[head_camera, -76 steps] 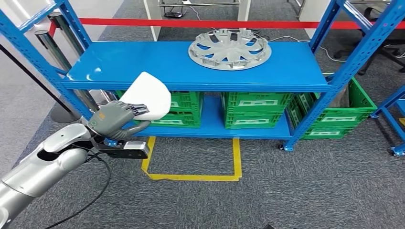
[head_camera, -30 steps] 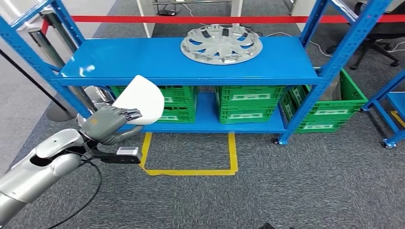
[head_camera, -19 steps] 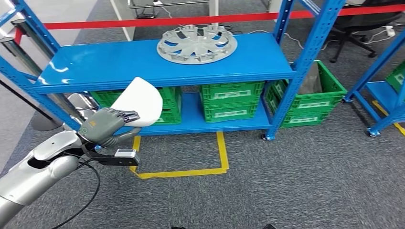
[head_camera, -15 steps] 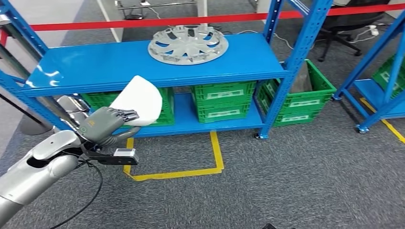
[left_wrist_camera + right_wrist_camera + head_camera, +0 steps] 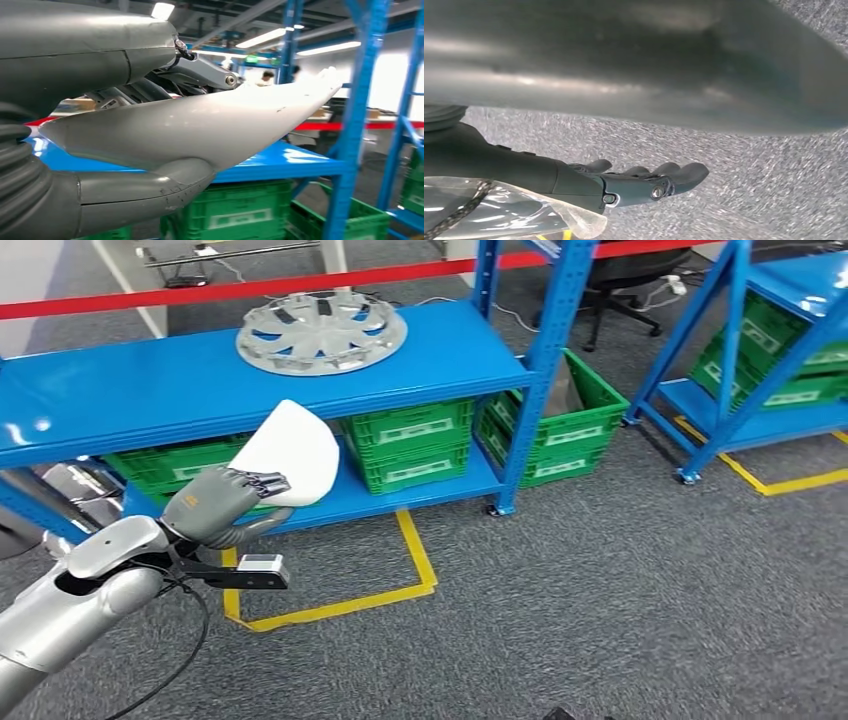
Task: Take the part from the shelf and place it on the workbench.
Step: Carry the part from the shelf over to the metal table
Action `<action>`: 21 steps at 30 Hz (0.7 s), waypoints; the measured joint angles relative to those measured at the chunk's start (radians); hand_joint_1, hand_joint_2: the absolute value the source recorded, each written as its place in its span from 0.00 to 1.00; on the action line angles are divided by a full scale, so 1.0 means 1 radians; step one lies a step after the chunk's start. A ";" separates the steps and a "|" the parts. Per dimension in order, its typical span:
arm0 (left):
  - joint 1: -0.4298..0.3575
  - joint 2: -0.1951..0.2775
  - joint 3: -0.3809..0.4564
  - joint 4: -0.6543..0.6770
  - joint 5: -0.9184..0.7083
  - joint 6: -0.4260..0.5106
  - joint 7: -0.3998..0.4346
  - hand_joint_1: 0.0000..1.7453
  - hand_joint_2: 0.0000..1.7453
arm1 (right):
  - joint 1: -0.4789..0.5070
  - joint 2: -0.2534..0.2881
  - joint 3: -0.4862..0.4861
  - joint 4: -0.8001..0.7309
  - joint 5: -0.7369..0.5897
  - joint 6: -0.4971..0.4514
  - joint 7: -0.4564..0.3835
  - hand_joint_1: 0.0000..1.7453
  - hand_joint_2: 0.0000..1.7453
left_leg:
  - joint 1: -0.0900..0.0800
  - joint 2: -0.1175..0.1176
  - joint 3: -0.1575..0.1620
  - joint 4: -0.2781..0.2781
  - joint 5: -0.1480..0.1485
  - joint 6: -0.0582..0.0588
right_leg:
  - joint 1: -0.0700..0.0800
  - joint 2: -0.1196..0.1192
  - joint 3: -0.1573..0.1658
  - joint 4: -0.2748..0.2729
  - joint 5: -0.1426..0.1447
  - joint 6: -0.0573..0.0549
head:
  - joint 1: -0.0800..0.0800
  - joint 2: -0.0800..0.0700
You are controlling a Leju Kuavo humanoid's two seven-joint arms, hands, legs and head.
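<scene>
My left hand (image 5: 215, 502) grips a white curved shell part (image 5: 290, 452) by its lower edge, holding it up in front of the blue shelf (image 5: 150, 390). In the left wrist view the white part (image 5: 200, 125) sits between the thick thumb (image 5: 140, 192) and the darker fingers. My right hand (image 5: 624, 182) hangs over grey carpet with its fingers loosely stretched out and nothing in it. A silver wheel cover (image 5: 321, 333) lies flat on the shelf's top board.
Green crates (image 5: 410, 445) fill the shelf's lower level, with two more (image 5: 555, 420) stacked beside its right post. A second blue rack with green crates (image 5: 790, 300) stands at the far right. Yellow tape (image 5: 330, 605) marks the carpet. A red barrier (image 5: 250, 287) runs behind.
The whole picture has slid left, so the camera has turned to the right. My left hand still holds the white part in the same pose.
</scene>
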 joint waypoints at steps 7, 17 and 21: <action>0.003 0.003 0.002 -0.003 0.000 0.002 0.000 1.00 1.00 | 0.000 0.000 0.000 0.000 0.000 0.000 0.001 0.00 0.00 | 0.015 -0.079 -0.059 0.169 -0.111 -0.033 | -0.012 0.070 -0.003 -0.014 0.018 -0.025 | -0.003 0.000; 0.025 0.012 0.002 -0.010 -0.008 0.008 0.000 1.00 1.00 | 0.003 0.000 0.000 -0.001 -0.003 0.000 0.002 0.00 0.00 | 0.040 -0.180 0.010 0.016 -0.025 -0.041 | -0.025 0.196 -0.035 -0.001 0.037 0.017 | -0.002 0.000; 0.035 0.014 0.008 -0.022 -0.014 0.015 0.000 1.00 1.00 | 0.010 0.000 0.000 -0.001 -0.003 -0.001 0.002 0.00 0.00 | 0.038 -0.126 0.008 0.007 -0.014 -0.012 | -0.023 0.119 -0.091 0.081 -0.011 0.034 | 0.004 0.000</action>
